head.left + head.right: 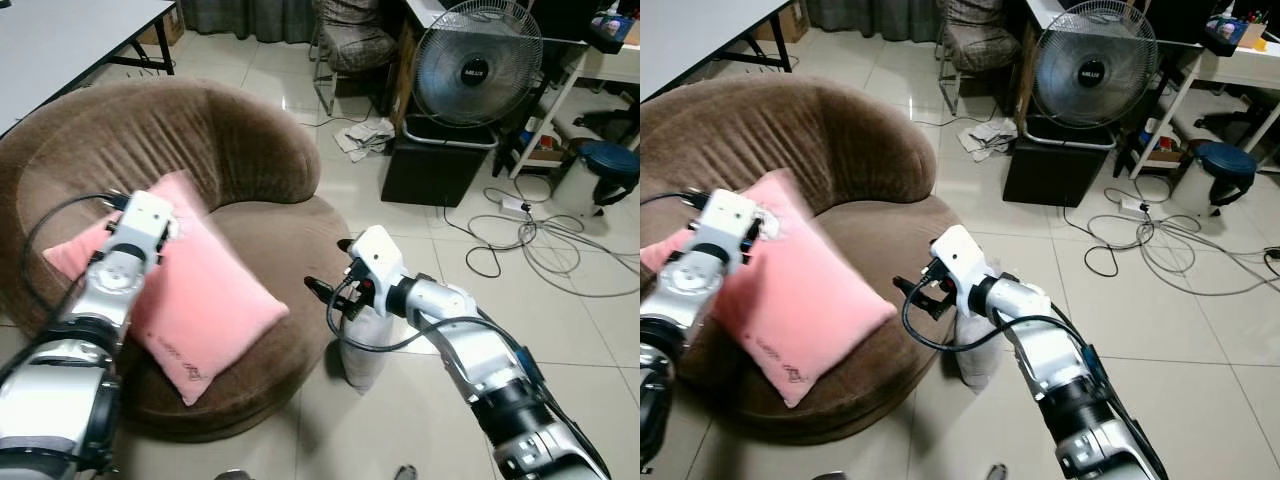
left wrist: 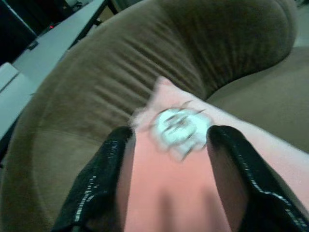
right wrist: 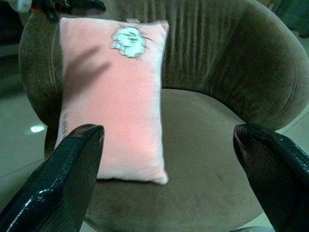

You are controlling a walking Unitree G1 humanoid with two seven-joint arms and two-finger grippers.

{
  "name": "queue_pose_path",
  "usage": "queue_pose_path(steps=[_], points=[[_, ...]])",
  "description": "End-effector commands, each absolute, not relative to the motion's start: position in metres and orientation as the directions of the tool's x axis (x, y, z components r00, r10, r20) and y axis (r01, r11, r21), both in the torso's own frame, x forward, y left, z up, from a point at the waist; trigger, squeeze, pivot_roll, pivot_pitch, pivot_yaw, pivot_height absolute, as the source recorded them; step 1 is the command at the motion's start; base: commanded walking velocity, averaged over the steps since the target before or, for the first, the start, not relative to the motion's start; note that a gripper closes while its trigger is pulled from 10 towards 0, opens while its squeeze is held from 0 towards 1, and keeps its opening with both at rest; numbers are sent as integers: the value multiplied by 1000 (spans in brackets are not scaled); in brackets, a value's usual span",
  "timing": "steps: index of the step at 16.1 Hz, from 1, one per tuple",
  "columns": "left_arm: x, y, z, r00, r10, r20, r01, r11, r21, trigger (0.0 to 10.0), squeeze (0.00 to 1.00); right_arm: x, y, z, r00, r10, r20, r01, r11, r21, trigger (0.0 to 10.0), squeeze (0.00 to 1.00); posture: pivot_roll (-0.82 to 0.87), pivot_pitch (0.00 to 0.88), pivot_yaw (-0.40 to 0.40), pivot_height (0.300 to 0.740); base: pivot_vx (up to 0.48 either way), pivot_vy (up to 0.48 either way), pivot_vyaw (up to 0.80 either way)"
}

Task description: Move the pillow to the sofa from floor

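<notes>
Left gripper (image 2: 169, 145) fingers spread open over pillow (image 1: 215, 300); pillow on sofa (image 1: 230, 140). Right gripper (image 3: 169, 159) open, empty. Looks done, retract left.

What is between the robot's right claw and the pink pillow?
Just bare brown sofa seat lies between the right gripper and the pink rectangular pillow, seen in the right wrist view.

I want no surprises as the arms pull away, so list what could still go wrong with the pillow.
1. The pink pillow leans on the brown sofa with a corner over the seat's front edge; it might slide off.
2. The left gripper, open, straddles the pillow's top and could drag it when withdrawing.
</notes>
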State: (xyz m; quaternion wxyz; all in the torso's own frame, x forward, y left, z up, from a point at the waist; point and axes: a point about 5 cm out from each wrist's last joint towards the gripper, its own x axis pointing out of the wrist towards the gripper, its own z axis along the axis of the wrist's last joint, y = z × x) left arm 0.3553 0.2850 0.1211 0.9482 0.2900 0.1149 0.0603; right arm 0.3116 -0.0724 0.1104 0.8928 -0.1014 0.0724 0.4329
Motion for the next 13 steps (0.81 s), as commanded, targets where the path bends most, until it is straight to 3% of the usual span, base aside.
queue_pose_path(steps=[1, 5, 7, 8, 10, 13], points=[[358, 284, 128, 971, 168, -168, -43, 821, 570, 10000, 1000, 315, -73, 113, 616, 759, -210, -787, 603, -132, 10000, 0, 51, 0, -85, 740, 0, 0, 0], [365, 277, 137, 983, 111, -144, -10, 823, 567, 10000, 1000, 326, -75, 114, 661, 724, -195, -750, 648, -134, 10000, 0, 55, 0, -83, 740, 0, 0, 0], [371, 259, 143, 994, 1, -107, 46, 898, 438, 10000, 1000, 330, -83, 112, 712, 676, -189, -700, 707, -105, 10000, 0, 76, 0, -72, 740, 0, 0, 0], [372, 253, 143, 996, -19, -87, 50, 928, 370, 10000, 0, 331, -87, 110, 738, 646, -196, -671, 735, -102, 10000, 0, 83, 0, -66, 740, 0, 0, 0], [367, 229, 137, 999, -43, 3, 42, 976, 215, 10000, 0, 330, -105, 100, 829, 519, -207, -544, 834, -89, 10000, 0, 115, 0, -54, 740, 0, 0, 0], [334, 184, 109, 981, -195, -19, 195, 966, 171, 10000, 0, 323, -124, 87, 896, 379, -230, -394, 919, -23, 10000, 0, 127, 0, -36, 740, 0, 0, 0]])
